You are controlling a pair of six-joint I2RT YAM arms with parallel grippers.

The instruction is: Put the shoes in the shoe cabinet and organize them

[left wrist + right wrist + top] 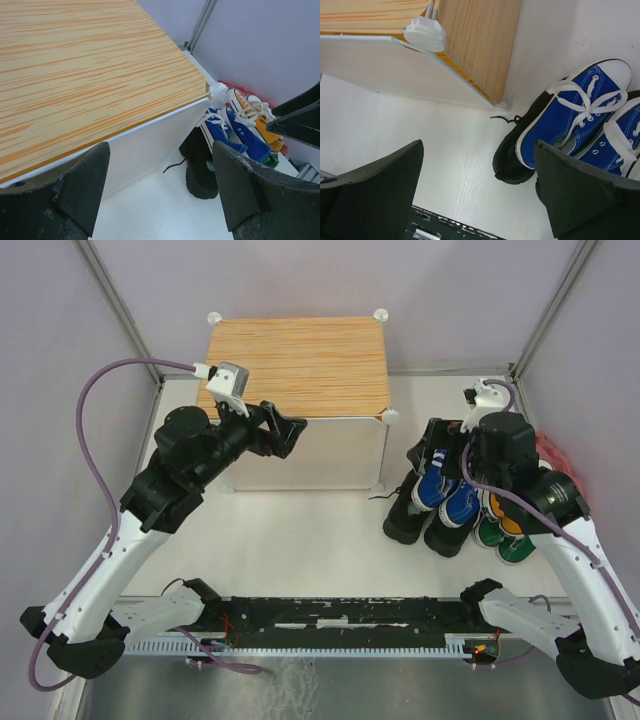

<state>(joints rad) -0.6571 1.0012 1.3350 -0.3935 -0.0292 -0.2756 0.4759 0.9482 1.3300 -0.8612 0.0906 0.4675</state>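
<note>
Starting at the left, the left gripper (285, 427) hangs near the middle of the front edge of the shoe cabinet (295, 365), about level with its wood-grain top. Its two fingers are spread wide and hold nothing. In the left wrist view it looks across the striped top toward the front right corner, where a white round knob (218, 90) sits. Whether the fingers touch the cabinet I cannot tell. The cabinet stands at the back middle of the white surface (300, 530), with its white front panel (310, 455) facing the arms.

Just beside the cabinet's right side, the shoes (450, 495) lie in a tight cluster on the surface, none of them inside the cabinet. The black boots (410, 515) are nearest the cabinet, one with a loose lace trailing toward it. The blue sneakers (445, 485) rest against and partly over the boots. The orange sneakers (255, 117) and green sneakers (500, 535) lie farther right, partly under the right arm, with something pink (235, 86) behind them.

The right gripper (479, 150) is partly visible beside its own wrist in the top view. Its wrist view shows it above the bare surface between the cabinet's knobbed corner and the blue sneakers, fingers set wide apart and gripping nothing.
</note>
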